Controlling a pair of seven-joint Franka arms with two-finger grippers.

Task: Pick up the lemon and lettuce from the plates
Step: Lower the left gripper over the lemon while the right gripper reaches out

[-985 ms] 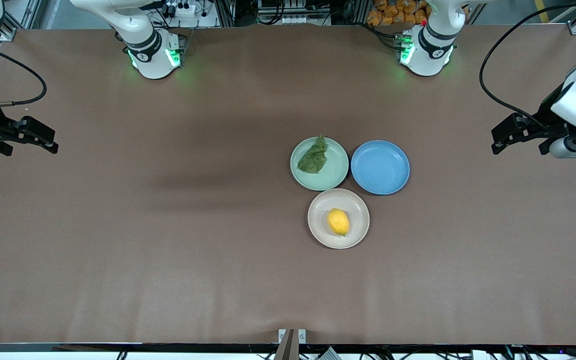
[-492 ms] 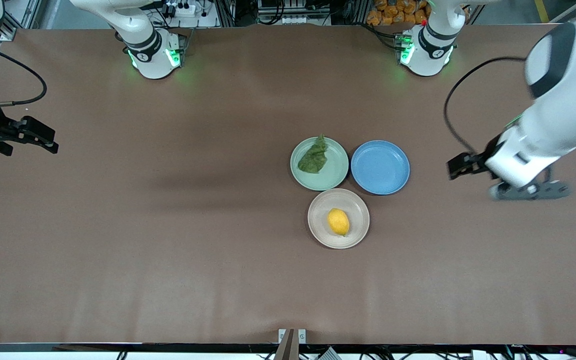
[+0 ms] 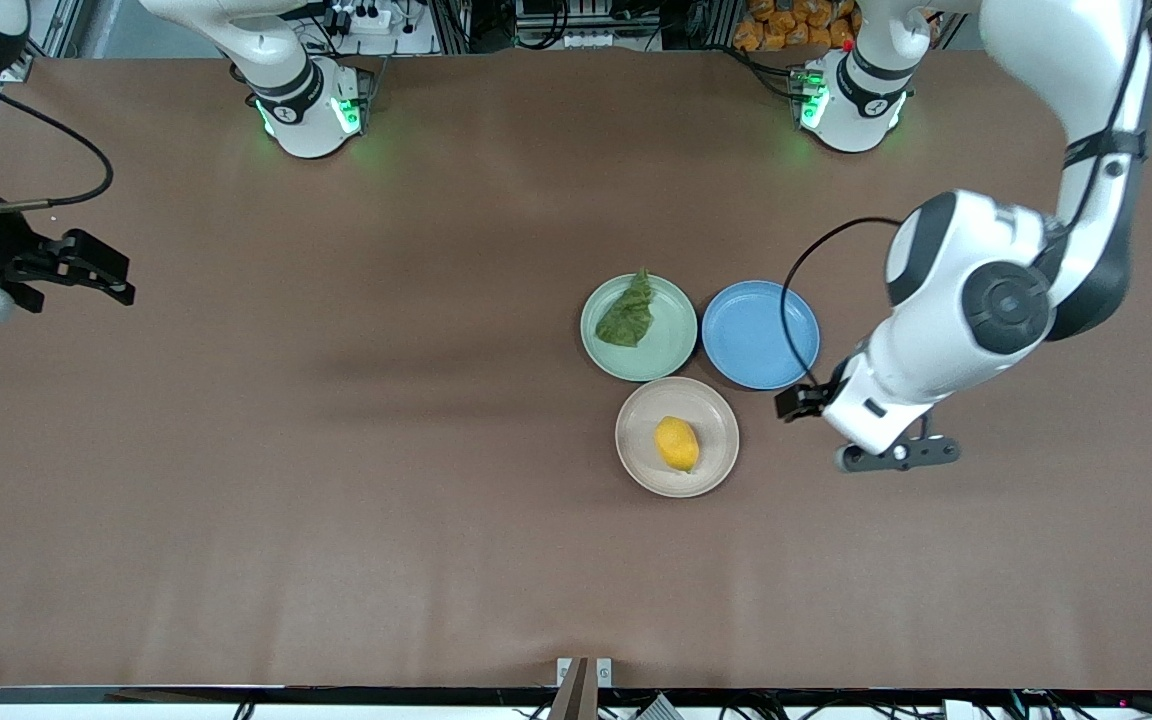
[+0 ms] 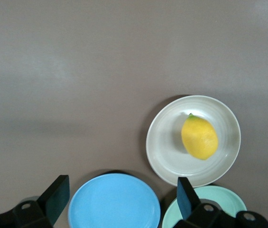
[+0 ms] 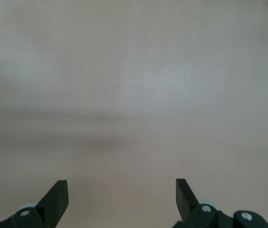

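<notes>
The yellow lemon point(image 3: 677, 444) lies on the beige plate point(image 3: 713, 420). The dark green lettuce point(image 3: 628, 315) lies on the mint plate point(image 3: 673, 337), which is farther from the front camera. My left gripper point(image 3: 798, 402) is open and empty, up in the air over the table beside the blue plate and the beige plate. In the left wrist view the left gripper point(image 4: 122, 190) has the blue plate point(image 4: 115, 204) between its fingers, with the lemon point(image 4: 199, 137), the beige plate point(image 4: 162, 152) and the mint plate's rim point(image 4: 219, 197) in sight. My right gripper point(image 3: 101, 275) waits open at the right arm's end of the table, over bare table point(image 5: 120, 187).
The empty blue plate point(image 3: 760, 334) touches the mint plate and stands toward the left arm's end. The three plates form a tight cluster. The left arm's cable point(image 3: 786, 300) loops over the blue plate. Brown table surface surrounds the plates.
My left arm has swung from the table's end toward the plates and lowered beside the blue and beige plates. My right gripper has shifted slightly. Lemon and lettuce have not moved.
</notes>
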